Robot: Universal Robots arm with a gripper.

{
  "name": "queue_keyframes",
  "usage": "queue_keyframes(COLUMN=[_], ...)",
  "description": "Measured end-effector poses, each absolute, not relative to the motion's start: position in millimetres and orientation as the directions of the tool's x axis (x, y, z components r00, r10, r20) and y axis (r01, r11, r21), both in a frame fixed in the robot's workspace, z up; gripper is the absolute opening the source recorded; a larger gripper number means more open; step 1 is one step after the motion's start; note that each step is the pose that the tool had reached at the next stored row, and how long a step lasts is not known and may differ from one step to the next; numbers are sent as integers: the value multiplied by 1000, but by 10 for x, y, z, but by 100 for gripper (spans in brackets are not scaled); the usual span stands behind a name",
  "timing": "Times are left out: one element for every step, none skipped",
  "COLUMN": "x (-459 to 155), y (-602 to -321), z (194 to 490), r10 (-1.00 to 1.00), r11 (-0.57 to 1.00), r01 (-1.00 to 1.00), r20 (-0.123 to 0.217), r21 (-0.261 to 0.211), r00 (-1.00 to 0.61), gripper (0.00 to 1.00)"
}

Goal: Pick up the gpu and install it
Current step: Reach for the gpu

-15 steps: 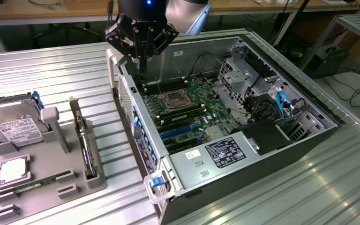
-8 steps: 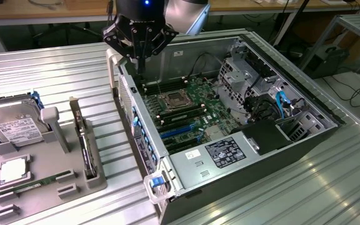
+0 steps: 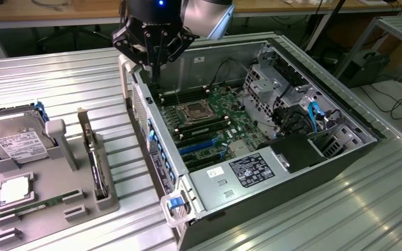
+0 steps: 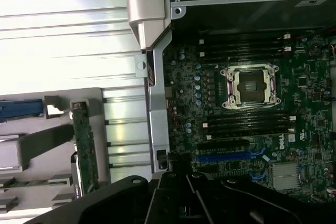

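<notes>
The gpu (image 3: 95, 162) stands on its edge in a slot of the grey holder tray (image 3: 54, 172) at the exterior view's left; in the wrist view it is a thin green-edged card (image 4: 85, 148). My gripper (image 3: 154, 78) hangs well above it, over the left wall of the open computer case (image 3: 326, 172), its fingers drawn together on nothing. In the wrist view the gripper (image 4: 178, 174) sits over the case wall beside the motherboard (image 4: 304, 145). Blue expansion slots (image 3: 199, 144) lie bare on the board.
The tray also carries a silver hard drive (image 3: 16, 138) with a white label, a silver chip (image 3: 14, 189) and a long green memory stick (image 3: 37, 205). Inside the case are the CPU socket (image 4: 250, 85), a drive cage (image 3: 271, 83) and the power supply (image 3: 250, 170). A ribbed metal table (image 3: 61, 83) lies beneath.
</notes>
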State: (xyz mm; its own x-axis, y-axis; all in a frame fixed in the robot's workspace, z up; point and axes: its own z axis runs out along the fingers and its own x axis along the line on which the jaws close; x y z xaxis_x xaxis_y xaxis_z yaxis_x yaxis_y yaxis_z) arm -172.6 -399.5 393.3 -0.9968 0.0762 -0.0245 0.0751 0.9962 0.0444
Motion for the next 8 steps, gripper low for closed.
queue_keyframes(x=[-1731, -1735, -1738, -1742, -1746, -1749, -1752, -1756], y=[-3995, -3995, -3995, -3995, -3996, -3995, -3996, -3996], z=[3933, 3933, 3933, 3933, 3933, 3933, 3933, 3933], r10=[76, 76, 76, 76, 76, 76, 76, 76], r11=[996, 996, 996, 996, 996, 996, 996, 996], r01=[75, 75, 75, 75, 75, 75, 75, 75], r20=[-24, -24, -24, -24, -24, -24, -24, -24], r21=[44, 44, 44, 44, 44, 44, 44, 44], r00=[-997, -997, -997, -997, -997, -997, -997, -997], gripper=[11, 11, 11, 11, 11, 11, 11, 11])
